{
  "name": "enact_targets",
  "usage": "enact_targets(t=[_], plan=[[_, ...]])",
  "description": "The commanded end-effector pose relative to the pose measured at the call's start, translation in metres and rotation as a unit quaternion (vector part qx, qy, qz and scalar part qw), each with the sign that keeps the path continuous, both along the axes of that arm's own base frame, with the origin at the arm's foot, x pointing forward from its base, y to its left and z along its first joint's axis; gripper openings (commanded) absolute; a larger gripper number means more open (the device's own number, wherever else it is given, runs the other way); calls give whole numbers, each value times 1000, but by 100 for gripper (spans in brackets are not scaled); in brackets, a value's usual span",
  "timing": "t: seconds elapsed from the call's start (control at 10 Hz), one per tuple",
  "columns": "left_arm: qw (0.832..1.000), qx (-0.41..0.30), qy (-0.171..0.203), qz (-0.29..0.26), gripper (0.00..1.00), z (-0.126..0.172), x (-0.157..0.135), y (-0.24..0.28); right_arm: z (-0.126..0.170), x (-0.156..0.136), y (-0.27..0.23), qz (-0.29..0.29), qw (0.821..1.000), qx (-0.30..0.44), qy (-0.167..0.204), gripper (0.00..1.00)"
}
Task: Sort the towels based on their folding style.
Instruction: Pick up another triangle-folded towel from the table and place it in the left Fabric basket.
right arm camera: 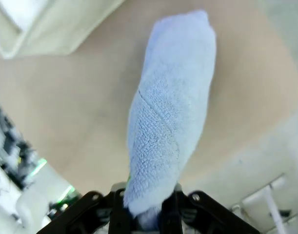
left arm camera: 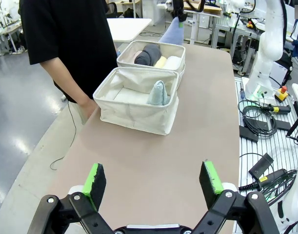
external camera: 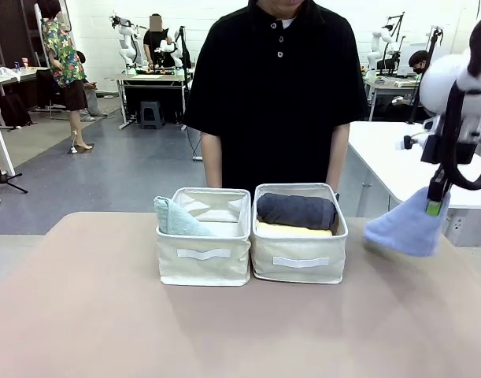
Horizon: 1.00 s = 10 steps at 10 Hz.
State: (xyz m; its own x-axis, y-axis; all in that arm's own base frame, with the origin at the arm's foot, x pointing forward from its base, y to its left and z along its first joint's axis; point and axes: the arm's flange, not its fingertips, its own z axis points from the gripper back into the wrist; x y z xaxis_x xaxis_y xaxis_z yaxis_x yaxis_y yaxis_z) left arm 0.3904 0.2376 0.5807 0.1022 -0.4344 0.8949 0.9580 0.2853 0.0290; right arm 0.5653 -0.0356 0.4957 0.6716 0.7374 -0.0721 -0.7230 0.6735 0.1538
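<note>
Hanging over the desk's far right corner, the light blue terry cone towel (external camera: 404, 230) is clamped at one end by the right end effector (external camera: 436, 206). The left end effector (left arm camera: 156, 183) hovers with its fingers wide apart, holding nothing. At the far edge, the left cream fabric bin (external camera: 202, 268) holds a pale teal cone towel (external camera: 174, 219). The right cream fabric bin (external camera: 299, 272) holds a dark grey rolled towel (external camera: 297, 210) and a yellow rolled towel (external camera: 291, 230).

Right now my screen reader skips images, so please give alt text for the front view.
The right tool holds a light blue towel up at the right. At centre, the left cream bin holds a teal-green towel, the right cream bin a dark grey roll and a yellow roll; a person stands behind.
</note>
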Motion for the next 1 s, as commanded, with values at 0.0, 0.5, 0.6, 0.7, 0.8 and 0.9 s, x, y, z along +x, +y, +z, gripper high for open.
enact_targets(t=[0.0, 0.5, 0.6, 0.7, 0.8, 0.9], plan=[[1000, -7, -12, -2, 100, 1, 0, 1, 94, -38, 48, 11, 999, -52, -8, 0], [1000, -7, -12, -2, 100, 1, 0, 1, 210, -119, 118, 0, 993, -33, -114, 0], [1000, -7, -12, -2, 100, 1, 0, 1, 205, -119, 108, -39, 993, -22, -107, 0], [1000, -7, -12, -2, 100, 1, 0, 1, 226, -122, 123, 12, 994, -40, -102, 0], [1000, -7, -12, -2, 100, 1, 0, 1, 226, -122, 123, 12, 994, -40, -102, 0], [1000, -7, -12, -2, 100, 1, 0, 1, 226, -122, 123, 12, 994, -40, -102, 0]])
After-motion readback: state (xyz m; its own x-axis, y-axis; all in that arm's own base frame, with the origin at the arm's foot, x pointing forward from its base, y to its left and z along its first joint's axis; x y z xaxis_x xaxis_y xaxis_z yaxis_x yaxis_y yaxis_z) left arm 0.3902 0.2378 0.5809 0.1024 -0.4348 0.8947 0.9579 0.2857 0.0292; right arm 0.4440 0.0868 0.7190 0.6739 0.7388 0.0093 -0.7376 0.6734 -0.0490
